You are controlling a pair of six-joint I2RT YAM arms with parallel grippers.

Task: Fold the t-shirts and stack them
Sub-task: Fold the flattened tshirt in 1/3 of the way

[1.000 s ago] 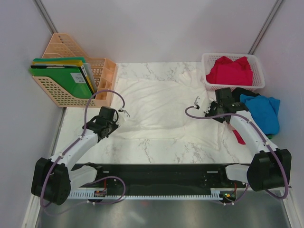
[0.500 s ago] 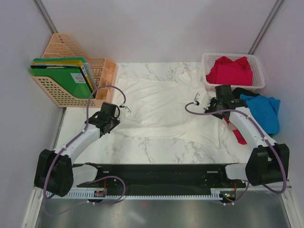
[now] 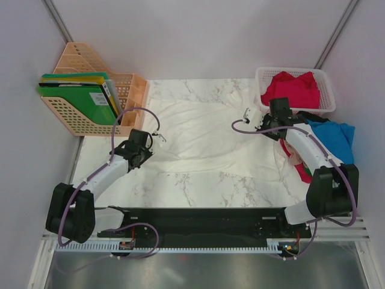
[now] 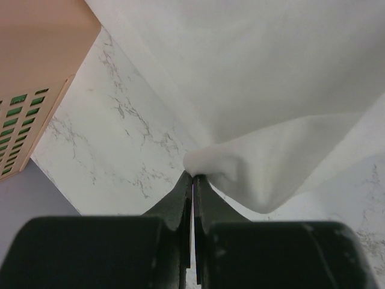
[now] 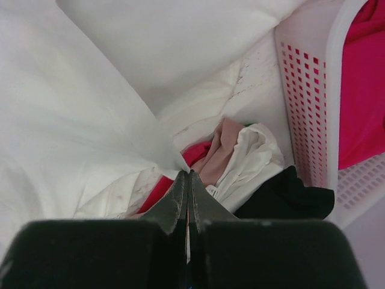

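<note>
Left wrist view: left jaws clenched on a bunched fold of the white t-shirt (image 4: 271, 90), which spreads to the upper right over the marble worktop (image 4: 102, 138). Right jaws pinch tight on another edge of it, lower centre of their frame; just beyond lie what looks like a beige t-shirt (image 5: 221, 147), a black t-shirt (image 5: 283, 195), and a white basket (image 5: 301, 90) holding a red t-shirt (image 5: 361, 78)
</note>
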